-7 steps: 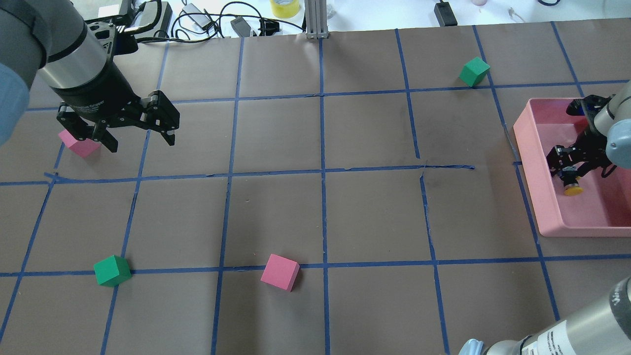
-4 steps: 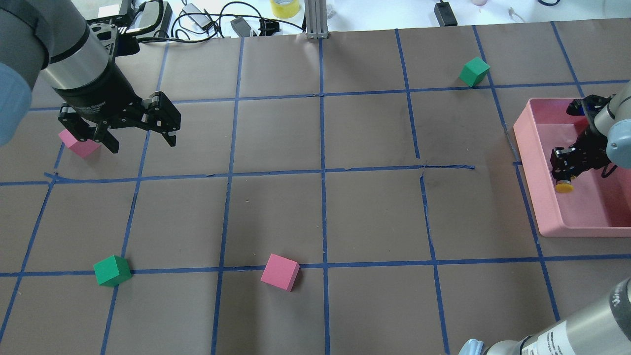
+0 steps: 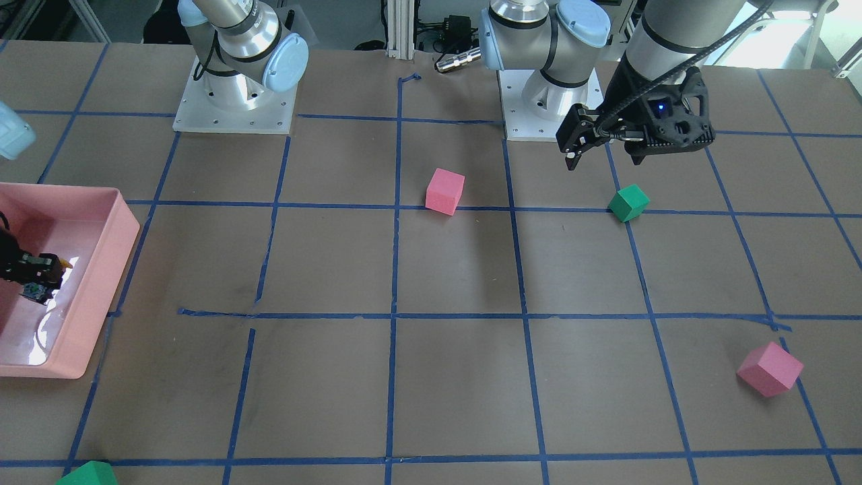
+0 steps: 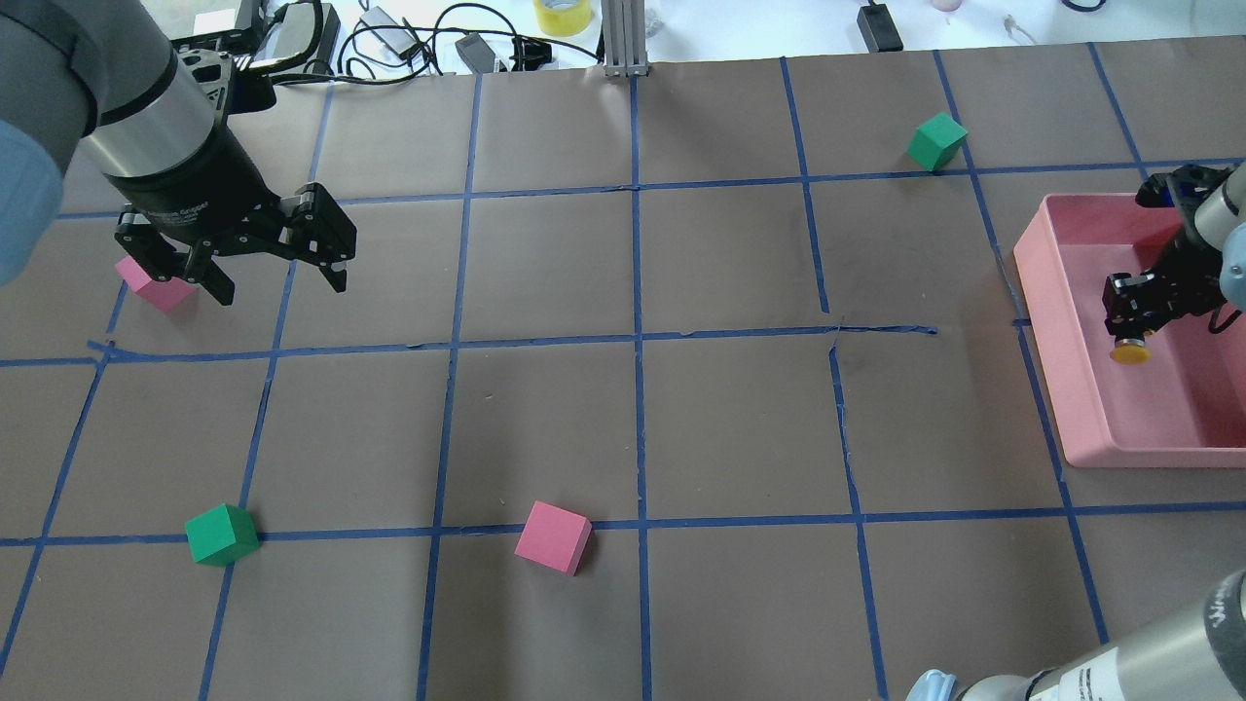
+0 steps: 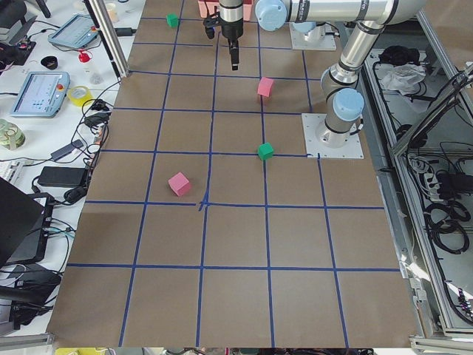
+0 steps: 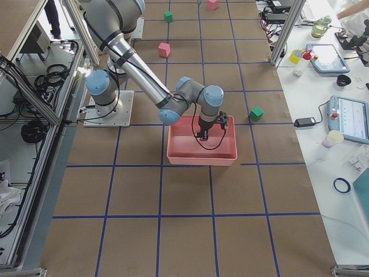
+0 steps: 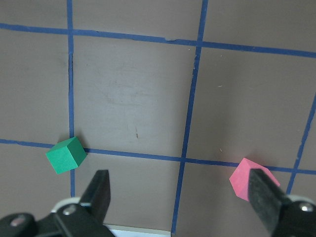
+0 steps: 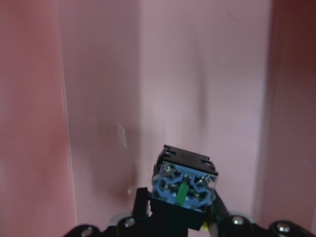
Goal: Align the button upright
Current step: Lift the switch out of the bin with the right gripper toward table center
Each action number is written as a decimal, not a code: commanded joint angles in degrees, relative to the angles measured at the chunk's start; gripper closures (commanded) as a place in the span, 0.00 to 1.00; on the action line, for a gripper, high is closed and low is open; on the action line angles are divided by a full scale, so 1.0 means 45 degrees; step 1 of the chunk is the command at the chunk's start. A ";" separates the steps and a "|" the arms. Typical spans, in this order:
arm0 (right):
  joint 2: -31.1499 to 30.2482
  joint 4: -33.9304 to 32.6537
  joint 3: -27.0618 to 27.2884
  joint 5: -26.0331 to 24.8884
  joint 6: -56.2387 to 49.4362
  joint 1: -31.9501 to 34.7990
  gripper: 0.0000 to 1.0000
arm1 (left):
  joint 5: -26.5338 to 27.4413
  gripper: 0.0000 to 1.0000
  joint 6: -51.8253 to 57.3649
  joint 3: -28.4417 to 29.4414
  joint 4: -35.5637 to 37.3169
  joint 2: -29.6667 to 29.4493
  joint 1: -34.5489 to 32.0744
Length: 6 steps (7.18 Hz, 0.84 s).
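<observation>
The button [image 4: 1130,352] hangs in my right gripper [image 4: 1132,321], inside the pink bin [image 4: 1046,321] at the table's right side. Its yellow cap points away from the wrist. The right wrist view shows its black body and blue-and-silver terminal base [image 8: 183,187] facing the camera, pinched between the fingers above the bin floor. In the front-facing view the same gripper [image 3: 40,273] shows at the left edge, with a sliver of yellow. My left gripper [image 4: 279,285] is open and empty, raised above the table's far left; it also shows in the left wrist view [image 7: 180,197].
Pink foam cubes [image 4: 156,284] [image 4: 553,537] and green foam cubes [image 4: 222,534] [image 4: 937,141] lie scattered on the brown, blue-taped table. Cables and tape rolls lie beyond the far edge. The bin walls [image 8: 291,98] close in around the right gripper.
My right gripper has turned at the wrist and shifted with the button a little toward the bin's far side. My left arm has barely moved.
</observation>
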 commanded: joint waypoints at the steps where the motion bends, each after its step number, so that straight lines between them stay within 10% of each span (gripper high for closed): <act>1: -0.0644 0.2199 -0.1819 0.0210 0.0000 0.0357 1.00 | -0.0053 0.00 0.0014 -0.0019 0.0090 -0.0060 0.0017; 6: -0.1136 0.4087 -0.3510 0.0852 0.3796 0.5112 1.00 | -0.0092 0.00 -0.0024 -0.0174 0.0208 0.0017 -0.0003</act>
